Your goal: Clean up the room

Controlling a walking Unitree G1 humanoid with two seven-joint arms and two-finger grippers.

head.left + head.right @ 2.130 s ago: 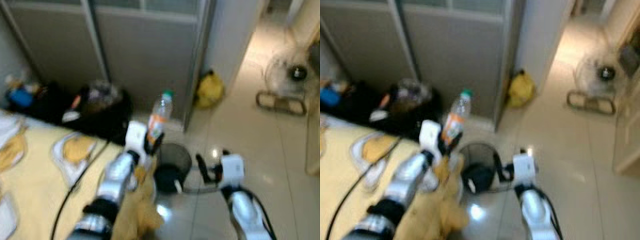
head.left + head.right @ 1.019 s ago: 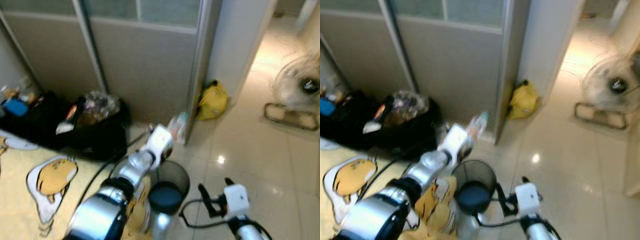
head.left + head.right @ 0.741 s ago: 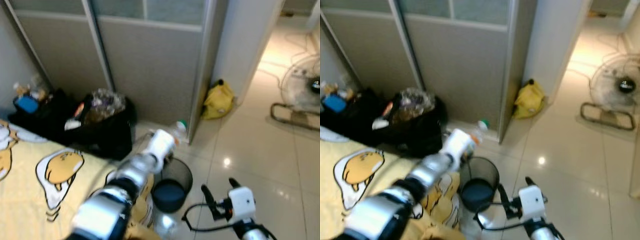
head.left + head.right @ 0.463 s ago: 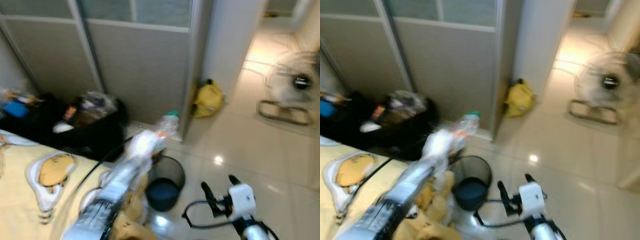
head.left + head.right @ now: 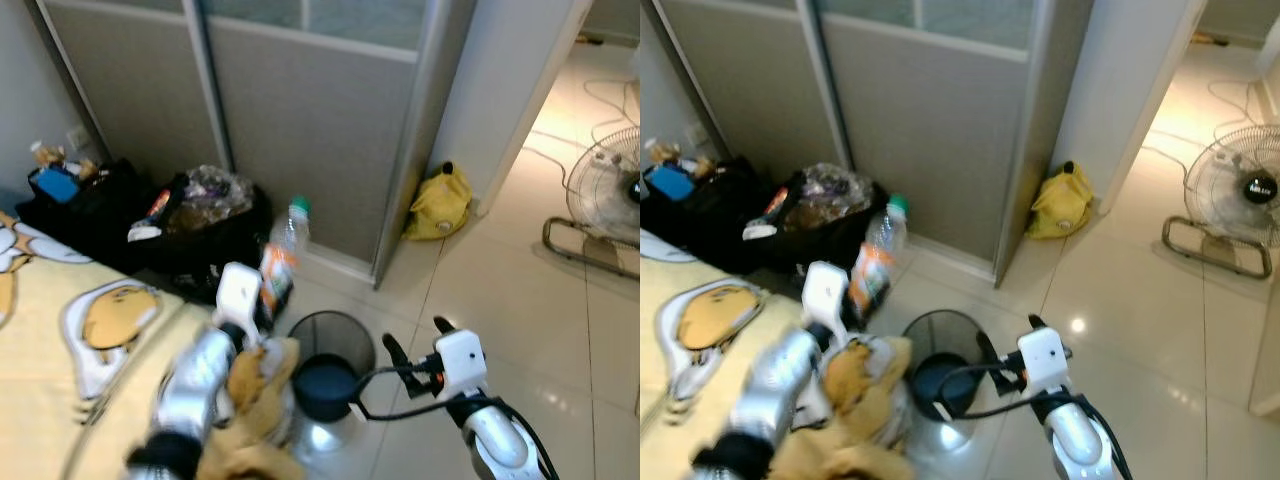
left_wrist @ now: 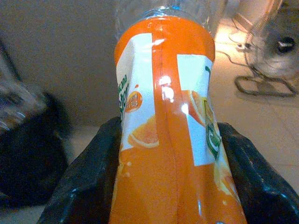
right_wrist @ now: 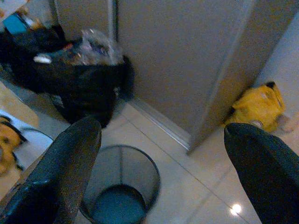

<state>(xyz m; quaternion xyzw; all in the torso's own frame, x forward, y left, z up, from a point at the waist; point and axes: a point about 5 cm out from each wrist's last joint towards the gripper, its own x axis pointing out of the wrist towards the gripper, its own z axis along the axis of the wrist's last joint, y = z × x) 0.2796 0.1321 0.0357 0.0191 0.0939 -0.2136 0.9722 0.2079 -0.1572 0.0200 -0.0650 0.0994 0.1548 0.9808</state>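
Observation:
A clear plastic bottle [image 5: 281,252] with an orange label and a green cap stands upright in my left gripper [image 5: 268,296], which is shut on its lower body. It hangs above the floor, just left of a black mesh waste bin [image 5: 326,366]. In the left wrist view the orange label [image 6: 167,126] sits between the two black fingers [image 6: 88,184]. My right gripper [image 5: 412,338] is open and holds nothing, at the bin's right side. The right wrist view looks down into the bin [image 7: 120,188] past its spread fingers [image 7: 65,170].
A black bag stuffed with rubbish [image 5: 205,212] lies against the grey sliding doors. A yellow bag [image 5: 440,204] sits at the door corner. A floor fan [image 5: 606,198] stands at the right. A yellow patterned sheet [image 5: 70,350] and a crumpled yellow cloth [image 5: 256,368] are at my left.
The camera has shifted. My left arm has drawn back: the bottle was tilted out beyond the bin and now stands upright left of its rim. The right gripper stays open by the bin.

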